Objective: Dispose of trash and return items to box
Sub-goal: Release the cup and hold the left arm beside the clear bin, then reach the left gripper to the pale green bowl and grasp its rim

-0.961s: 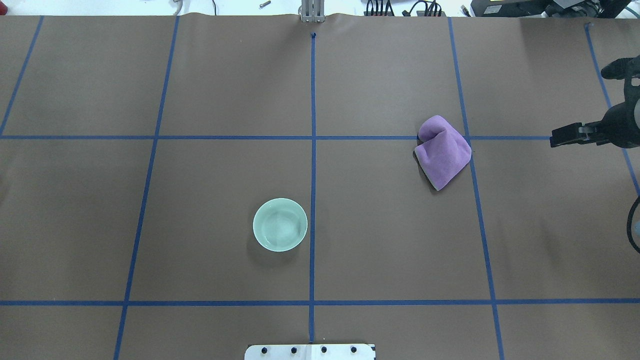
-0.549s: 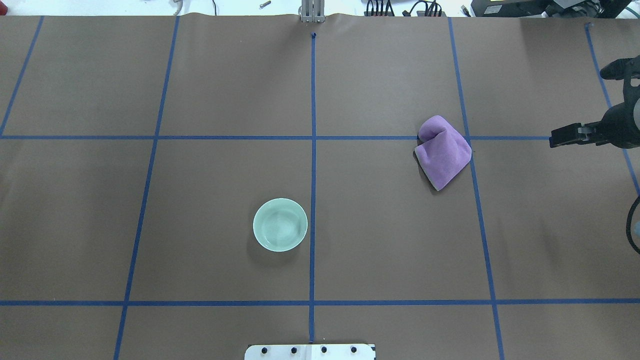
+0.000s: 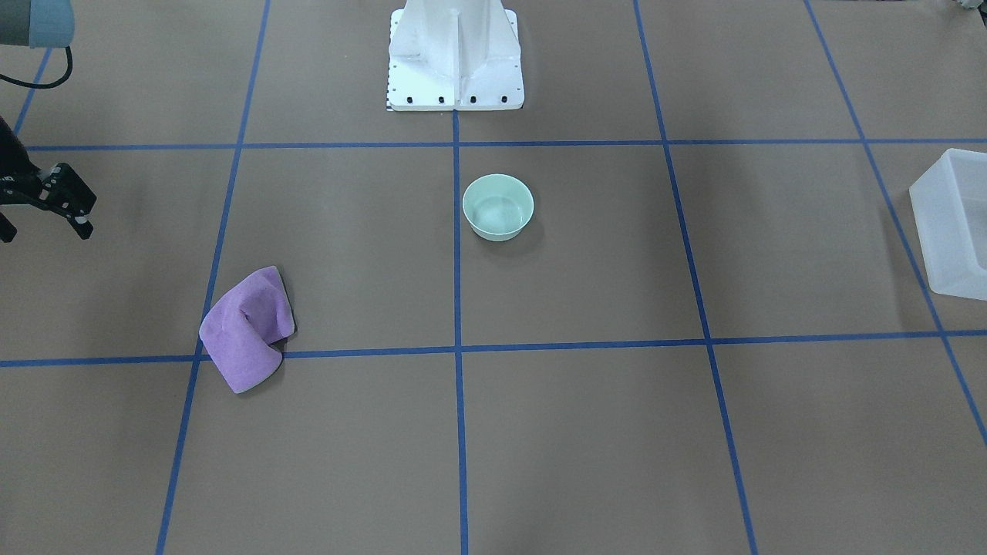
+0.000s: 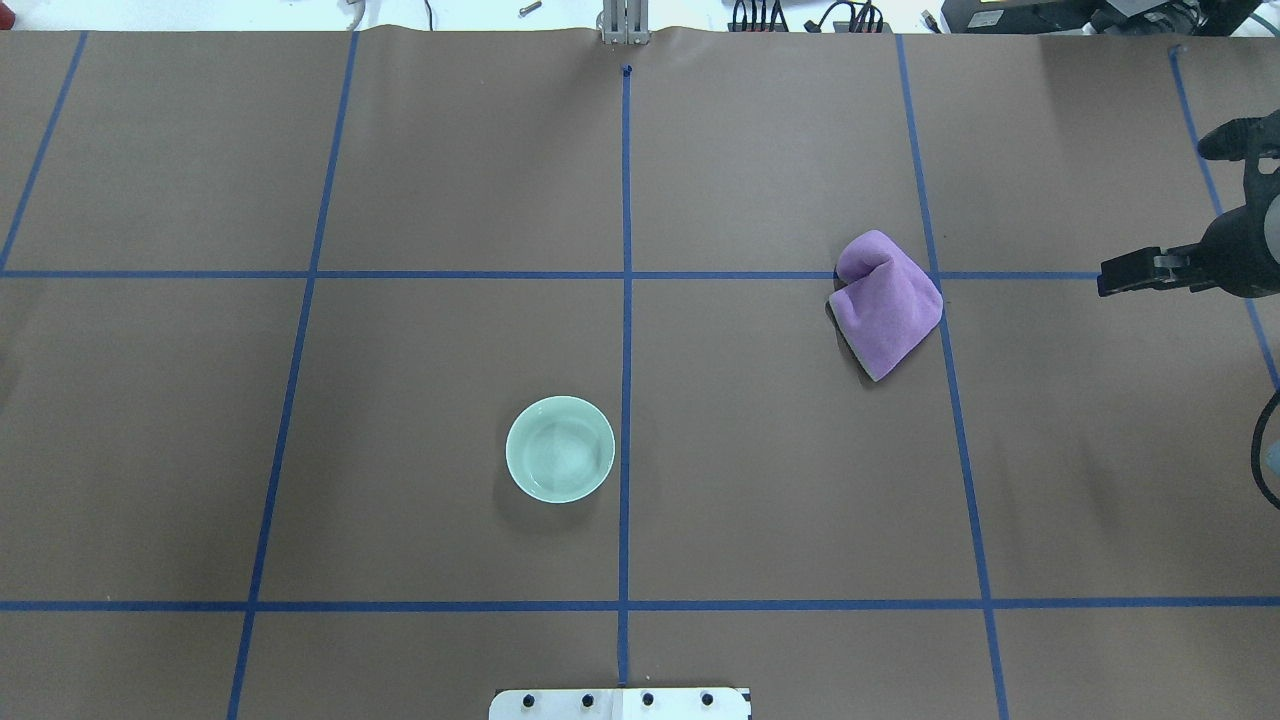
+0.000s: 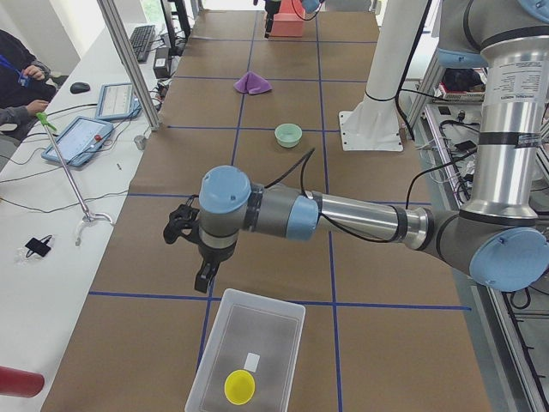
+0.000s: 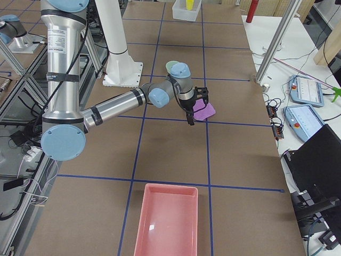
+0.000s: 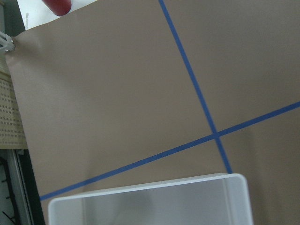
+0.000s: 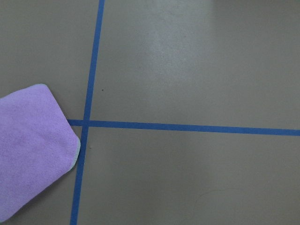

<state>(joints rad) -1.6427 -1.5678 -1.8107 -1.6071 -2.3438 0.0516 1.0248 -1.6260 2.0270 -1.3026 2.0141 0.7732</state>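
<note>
The mint-green bowl [image 4: 560, 449] stands upright and empty near the table's middle; it also shows in the front view [image 3: 498, 206]. The frosted white box [image 5: 249, 352] sits at the table's left end and holds a yellow round item [image 5: 241, 387] and a small white piece [image 5: 251, 361]. My left gripper [image 5: 193, 257] hangs just beyond the box's far rim; it is open. My right gripper [image 4: 1215, 270] hovers open and empty right of a crumpled purple cloth [image 4: 886, 303]. It is clear of the cloth in the front view [image 3: 42, 227].
A pink tray [image 6: 168, 224] lies at the table's right end. The white robot base [image 3: 455, 54] stands at the near edge. Blue tape lines grid the brown table cover [image 4: 780, 470]. The box rim fills the bottom of the left wrist view [image 7: 145, 201].
My right gripper has barely moved. The bowl and the cloth have not moved.
</note>
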